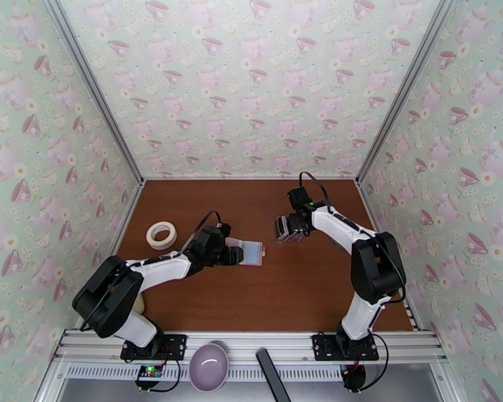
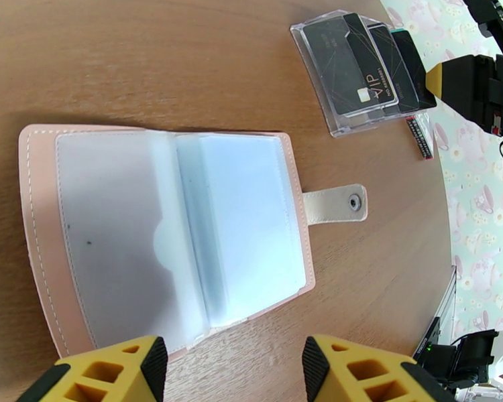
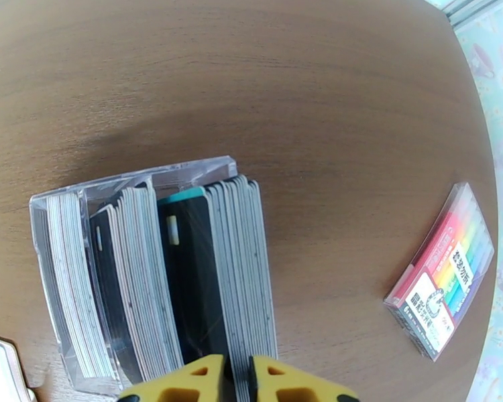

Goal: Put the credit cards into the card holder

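The pink card holder [image 2: 43, 216] lies open and flat on the wooden table, its clear pockets [image 2: 241, 222] facing up and its snap tab [image 2: 335, 204] pointing right. My left gripper [image 2: 231, 376] is open, its yellow fingers [image 2: 110, 370] at the holder's near edge; from above it sits just left of the holder [image 1: 253, 251]. The credit cards [image 3: 184, 276] stand bunched upright in a clear plastic box [image 3: 57, 202], black and pale ones mixed. My right gripper [image 3: 237, 378] is shut on a thin slice of these cards at the right end of the stack. The box [image 2: 349, 68] lies beyond the holder.
A roll of masking tape [image 1: 161, 234] lies at the table's left. A pack of coloured highlighters [image 3: 442, 276] lies right of the card box. A purple bowl [image 1: 208, 366] and a black bar [image 1: 271, 375] rest on the near rail. Patterned walls enclose the table.
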